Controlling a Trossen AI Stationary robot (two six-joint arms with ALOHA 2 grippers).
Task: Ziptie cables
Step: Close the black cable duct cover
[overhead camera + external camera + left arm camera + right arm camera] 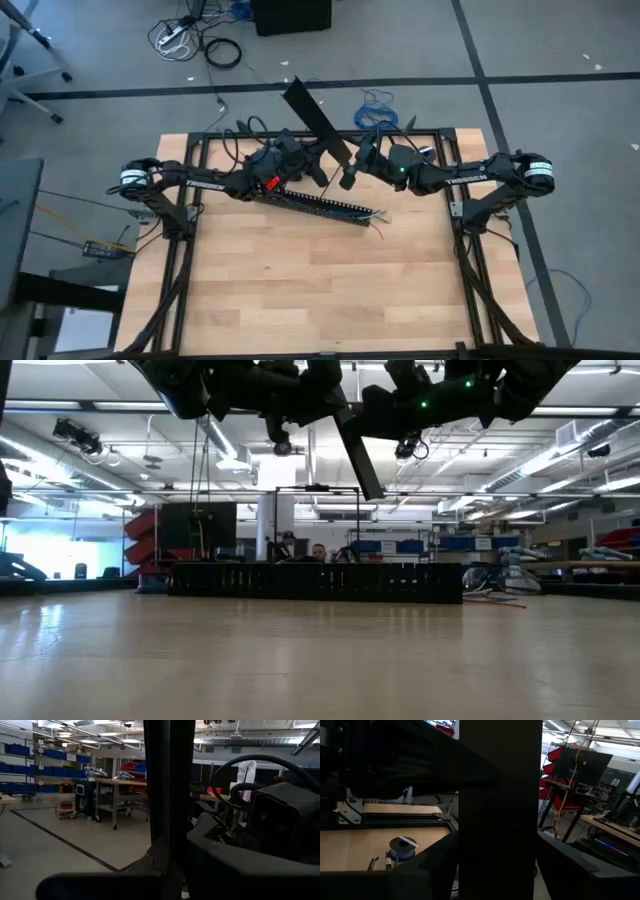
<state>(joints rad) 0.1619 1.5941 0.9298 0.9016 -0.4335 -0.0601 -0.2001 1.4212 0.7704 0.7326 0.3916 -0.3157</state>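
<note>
The cables (378,216) lie on the table (300,290) at about one o'clock from its centre, beside the long black tray (320,204). Above, at twelve o'clock, both grippers meet on a black strip (318,122): the left gripper (312,165) and right gripper (352,172) each appear clamped on it. Best to keep it taut and lower it slowly toward the wires.

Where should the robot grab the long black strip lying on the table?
Likely near the right end of the black strip, from straight above, pinching across its narrow width: it lies flat on the table, its other end under the left arm.
</note>
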